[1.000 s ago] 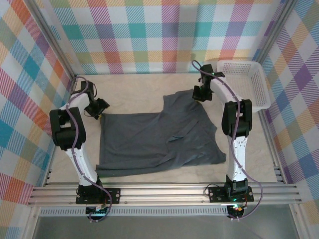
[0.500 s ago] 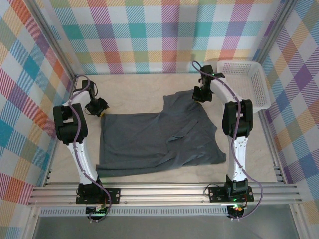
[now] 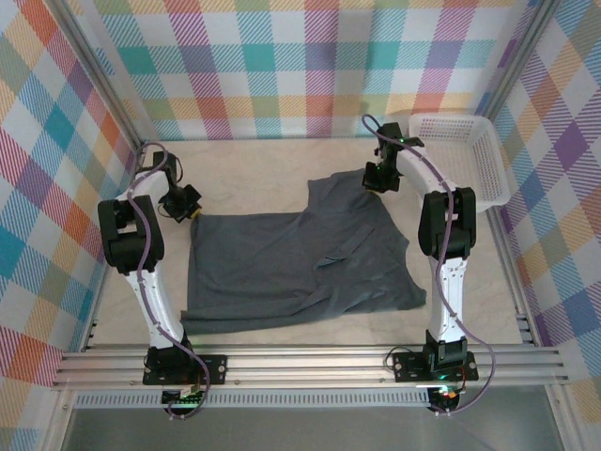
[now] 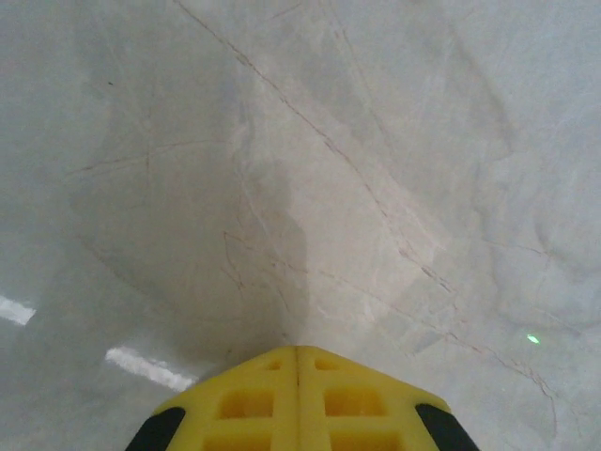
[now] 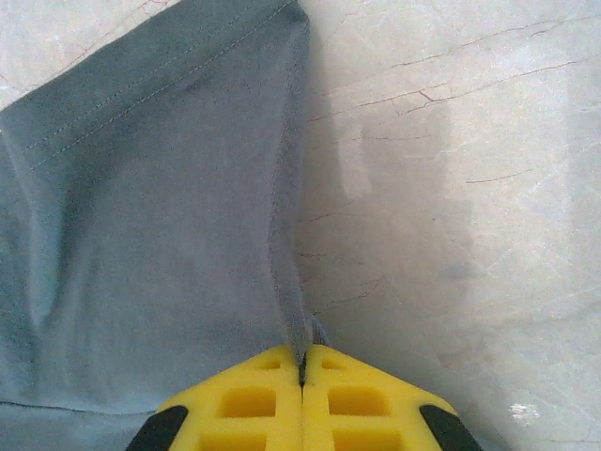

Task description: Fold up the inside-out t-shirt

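The inside-out t-shirt [image 3: 300,263], plain dark blue-grey, lies spread over the middle of the pale table, with one part pulled up toward the far right. My right gripper [image 3: 376,178] is shut on that far edge. In the right wrist view its yellow fingertips [image 5: 302,362] pinch a ridge of the t-shirt [image 5: 160,235]. My left gripper [image 3: 191,209] sits just beyond the t-shirt's far left corner. In the left wrist view its yellow fingers [image 4: 297,349] are pressed together over bare table, with no cloth between them.
A white mesh basket [image 3: 465,164] stands at the far right, close behind the right arm. Checked walls enclose the table on three sides. A metal rail [image 3: 310,362] carrying both arm bases runs along the near edge.
The left arm's elbow has shifted a little toward the far side, and its gripper stays by the shirt's far left corner. The right arm and the shirt have not moved.
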Available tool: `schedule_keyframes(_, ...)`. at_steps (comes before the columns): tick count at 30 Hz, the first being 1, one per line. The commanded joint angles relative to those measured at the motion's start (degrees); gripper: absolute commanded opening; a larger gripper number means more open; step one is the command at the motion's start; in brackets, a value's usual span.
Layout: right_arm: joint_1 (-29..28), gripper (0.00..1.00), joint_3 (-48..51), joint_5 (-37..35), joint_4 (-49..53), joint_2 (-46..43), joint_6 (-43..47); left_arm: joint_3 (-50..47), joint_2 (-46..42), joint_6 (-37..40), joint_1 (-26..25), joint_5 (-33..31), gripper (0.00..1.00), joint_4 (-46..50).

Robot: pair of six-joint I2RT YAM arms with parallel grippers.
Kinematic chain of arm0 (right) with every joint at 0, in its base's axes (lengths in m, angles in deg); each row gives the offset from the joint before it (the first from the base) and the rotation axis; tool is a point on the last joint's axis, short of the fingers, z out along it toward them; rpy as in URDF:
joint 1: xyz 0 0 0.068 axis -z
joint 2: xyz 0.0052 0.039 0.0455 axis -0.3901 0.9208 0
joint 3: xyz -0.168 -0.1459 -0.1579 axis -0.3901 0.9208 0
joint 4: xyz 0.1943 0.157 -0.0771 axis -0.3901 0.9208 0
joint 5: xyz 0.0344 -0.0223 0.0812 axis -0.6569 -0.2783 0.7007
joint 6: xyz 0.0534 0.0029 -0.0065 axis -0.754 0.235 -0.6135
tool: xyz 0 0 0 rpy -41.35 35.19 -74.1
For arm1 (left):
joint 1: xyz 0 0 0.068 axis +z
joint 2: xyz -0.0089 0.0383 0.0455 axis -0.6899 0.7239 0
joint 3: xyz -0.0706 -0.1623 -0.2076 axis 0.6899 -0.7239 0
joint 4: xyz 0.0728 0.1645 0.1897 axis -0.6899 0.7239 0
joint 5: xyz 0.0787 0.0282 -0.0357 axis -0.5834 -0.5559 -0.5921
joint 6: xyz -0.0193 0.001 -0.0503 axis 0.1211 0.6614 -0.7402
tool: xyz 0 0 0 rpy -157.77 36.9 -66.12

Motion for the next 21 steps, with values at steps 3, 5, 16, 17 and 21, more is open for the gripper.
schedule_keyframes(3, 2.2, 0.00, 0.9, -1.9, 1.5, -0.8, -3.1, -1.4, -7.7, -1.2, 1.5, -7.0, 0.00, 4.6)
schedule_keyframes(5, 3.1, 0.00, 1.8, -1.3, 1.4, -1.1, -3.1, -3.1, -8.8, -1.3, 2.1, -7.5, 0.00, 3.5)
schedule_keyframes(16, 3.3, 0.00, 1.5, 2.9, 0.3, -1.3, -2.4, -6.2, -8.4, -1.3, 1.9, 8.5, 0.39, -6.0)
schedule_keyframes(17, 3.3, 0.00, 1.4, 2.9, 0.2, -1.3, -2.4, -5.9, -8.1, -1.5, 1.6, 8.5, 0.50, -6.2)
schedule_keyframes(21, 3.3, 0.00, 0.8, 3.2, 0.5, -0.9, -2.6, -3.4, -4.8, -1.6, 0.8, 7.8, 0.56, -4.5)
